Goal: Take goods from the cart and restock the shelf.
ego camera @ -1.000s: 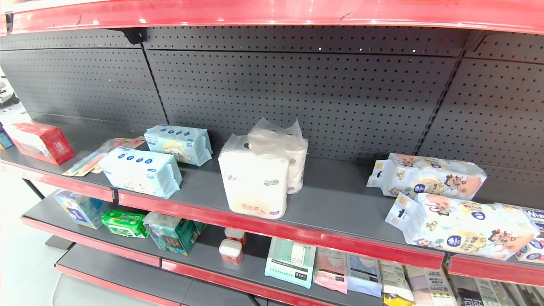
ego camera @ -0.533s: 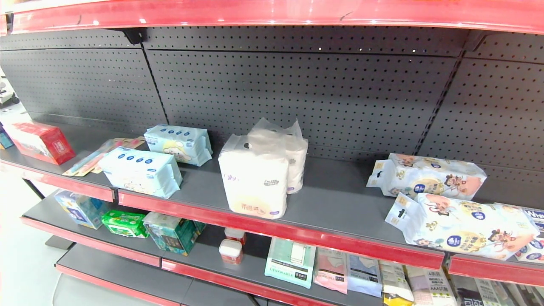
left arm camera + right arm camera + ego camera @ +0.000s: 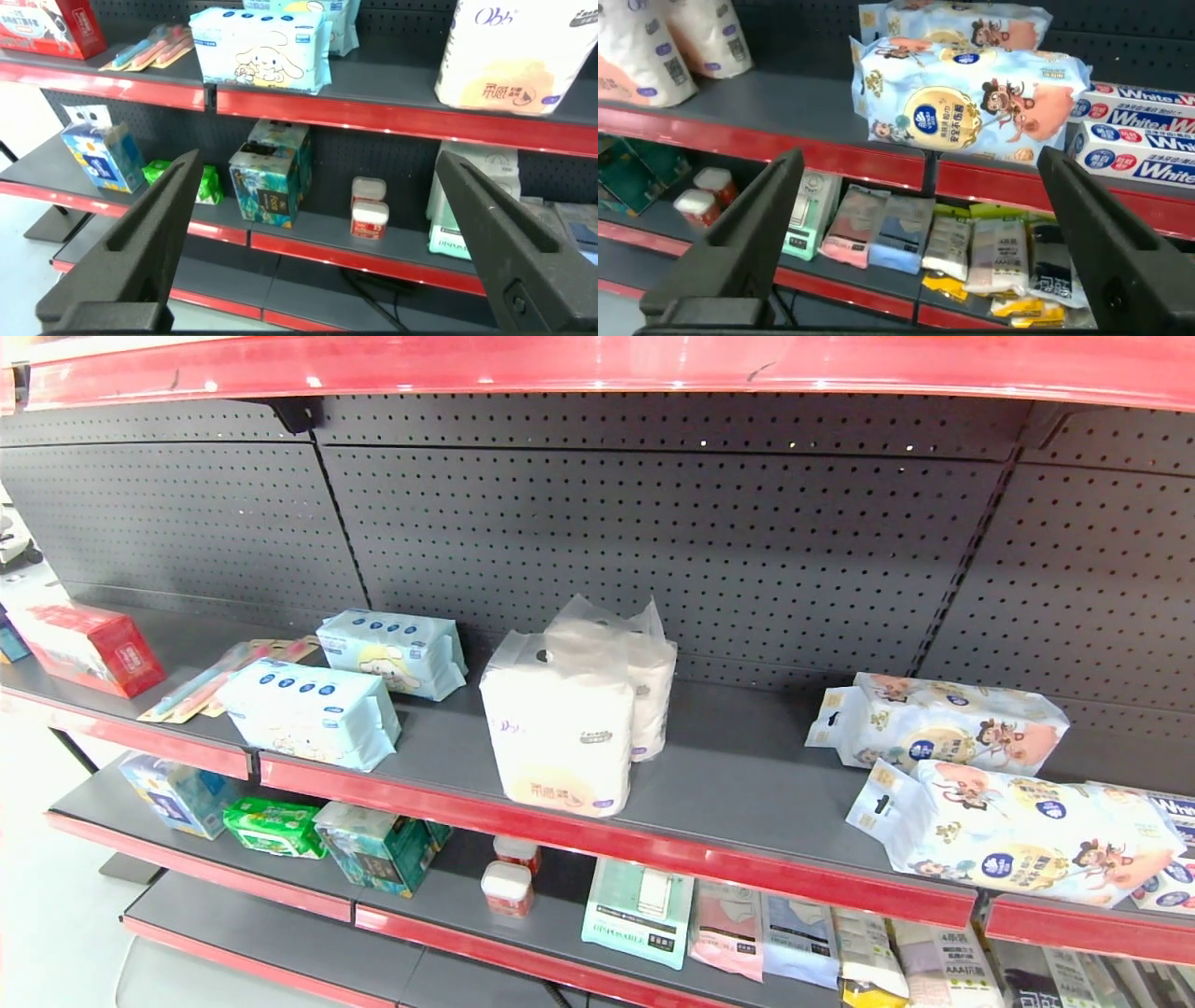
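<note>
Nothing has moved: left pincer [image 3: 318,233] and right pincer [image 3: 915,233] gape wide, empty, facing the part-stocked red-edged dark metal shelf [image 3: 738,775]. Judged step: between items; next calls for fetching cart goods.

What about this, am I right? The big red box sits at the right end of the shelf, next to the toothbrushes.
Not quite. The red box sits at the left end of the shelf, next to the toothbrushes. The head view shows it.
</note>
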Robot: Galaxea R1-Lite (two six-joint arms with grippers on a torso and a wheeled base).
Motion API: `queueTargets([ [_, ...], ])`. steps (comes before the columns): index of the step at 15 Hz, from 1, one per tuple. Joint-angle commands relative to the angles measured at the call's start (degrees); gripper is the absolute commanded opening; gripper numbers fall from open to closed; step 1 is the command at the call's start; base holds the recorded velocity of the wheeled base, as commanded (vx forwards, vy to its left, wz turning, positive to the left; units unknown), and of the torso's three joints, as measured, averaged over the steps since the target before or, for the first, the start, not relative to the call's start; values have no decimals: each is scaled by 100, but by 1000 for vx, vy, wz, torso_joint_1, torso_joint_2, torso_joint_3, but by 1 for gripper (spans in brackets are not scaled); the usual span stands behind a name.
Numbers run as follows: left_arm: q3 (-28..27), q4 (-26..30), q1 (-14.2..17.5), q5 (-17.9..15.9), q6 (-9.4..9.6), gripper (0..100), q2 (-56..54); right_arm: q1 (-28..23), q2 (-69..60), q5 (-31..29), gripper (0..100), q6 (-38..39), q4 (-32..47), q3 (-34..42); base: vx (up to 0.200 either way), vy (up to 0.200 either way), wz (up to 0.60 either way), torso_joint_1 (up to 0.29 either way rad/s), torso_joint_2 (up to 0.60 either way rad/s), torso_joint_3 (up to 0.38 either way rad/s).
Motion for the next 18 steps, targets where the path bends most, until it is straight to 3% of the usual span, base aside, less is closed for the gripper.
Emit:
queueTargets([
  [1,-35,-6,2,20,-3,100,5,0,9,-30,100,33,6,5,0,0,0,0,0,0],
  [2,-905,29,-85,20,-178,100,761,0,9,-30,100,24,6,5,0,0,0,0,0,0],
  [3,-1257,-32,-156,11,-372,100,1279,0,9,-30,100,7,6,5,0,0,0,0,0,0],
  [4,-1485,-190,-191,-16,-433,100,1517,0,9,-4,100,-11,6,5,0,0,0,0,0,0],
  [9,-1512,-190,-208,151,-477,100,2325,0,9,-4,100,16,6,5,0,0,0,0,0,0],
  [11,-1591,-454,-173,441,-512,100,2967,0,9,-4,100,16,6,5,0,0,0,0,0,0],
  [12,-1652,-990,-6,863,-512,100,3573,0,9,-4,100,16,6,5,0,0,0,0,0,0],
  [15,-1714,-2168,556,995,-504,100,4584,0,9,-4,100,24,6,5,0,0,-600,-1,2,2],
  [18,-1907,-2256,741,978,-495,100,4795,0,9,-4,100,24,6,5,0,0,-600,10,1,-2],
])
